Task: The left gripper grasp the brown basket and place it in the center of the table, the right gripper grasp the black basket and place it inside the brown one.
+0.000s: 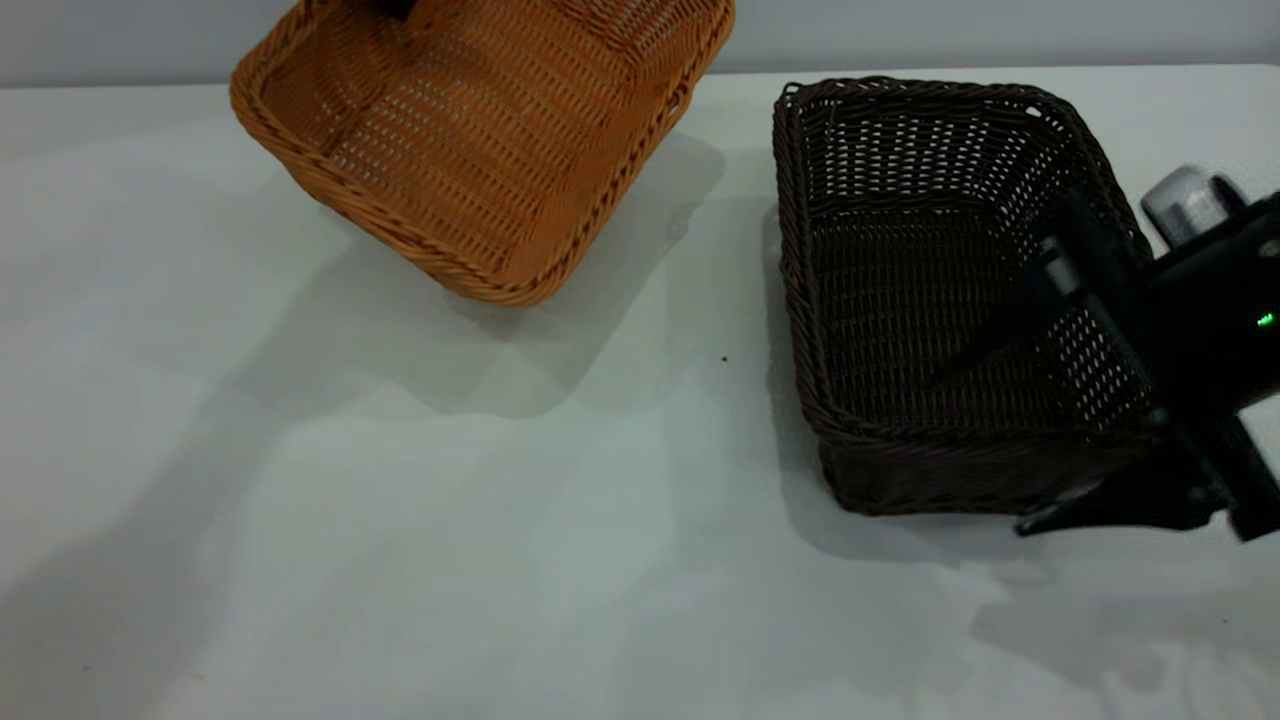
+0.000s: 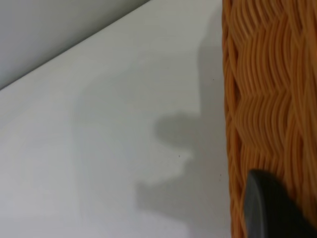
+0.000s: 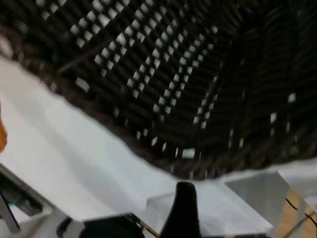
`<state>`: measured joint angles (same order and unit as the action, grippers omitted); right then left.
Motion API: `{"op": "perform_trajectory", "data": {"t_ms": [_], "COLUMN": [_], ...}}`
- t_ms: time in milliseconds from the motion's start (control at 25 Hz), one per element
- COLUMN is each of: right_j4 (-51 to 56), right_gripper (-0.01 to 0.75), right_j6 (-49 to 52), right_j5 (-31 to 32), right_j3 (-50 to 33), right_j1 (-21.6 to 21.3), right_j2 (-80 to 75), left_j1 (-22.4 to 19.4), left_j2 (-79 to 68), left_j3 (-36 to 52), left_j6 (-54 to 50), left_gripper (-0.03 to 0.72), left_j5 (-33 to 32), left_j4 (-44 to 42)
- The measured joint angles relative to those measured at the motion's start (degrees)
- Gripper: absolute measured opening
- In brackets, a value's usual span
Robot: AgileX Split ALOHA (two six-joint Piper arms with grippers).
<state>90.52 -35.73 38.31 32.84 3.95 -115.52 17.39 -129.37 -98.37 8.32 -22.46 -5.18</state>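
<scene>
The brown basket (image 1: 490,140) hangs tilted above the table (image 1: 400,550) at the far left, casting a wide shadow. My left gripper (image 1: 395,8) shows only as a dark bit at its far rim, shut on it. In the left wrist view one black finger (image 2: 270,208) presses the orange woven wall (image 2: 267,99). The black basket (image 1: 930,300) is at the right. My right gripper (image 1: 1000,450) straddles its right wall, one finger inside and one outside, still open. The right wrist view shows the dark weave (image 3: 188,89) and one finger (image 3: 183,213).
The table's far edge meets a grey wall (image 1: 900,30) behind both baskets. The right arm's black body (image 1: 1210,330) reaches in from the right edge. The table's edge and some wiring (image 3: 297,213) show in the right wrist view.
</scene>
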Motion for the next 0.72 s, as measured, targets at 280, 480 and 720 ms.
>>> {"op": "perform_trajectory", "data": {"t_ms": [280,480,720], "right_j4": [11.42,11.77,14.12], "right_gripper": [0.587,0.454,0.12], "right_j6": [-9.27,-10.94,-13.28], "right_j5": [-4.94,-8.0,-8.78], "right_j3": [0.38,1.08,4.29], "right_j1": [0.13,0.13,-1.39], "right_j2": [-3.23,-4.85,-6.11], "left_j1": [0.0,0.0,-0.18], "left_j2": [0.0,0.0,0.06], "left_j3": [0.0,0.0,0.0], "left_j6": [0.04,0.04,1.04], "left_gripper": [0.079,0.079,0.079], "left_j5": [-0.13,-0.37,-1.23], "left_j4": [0.0,0.0,-0.69]}}
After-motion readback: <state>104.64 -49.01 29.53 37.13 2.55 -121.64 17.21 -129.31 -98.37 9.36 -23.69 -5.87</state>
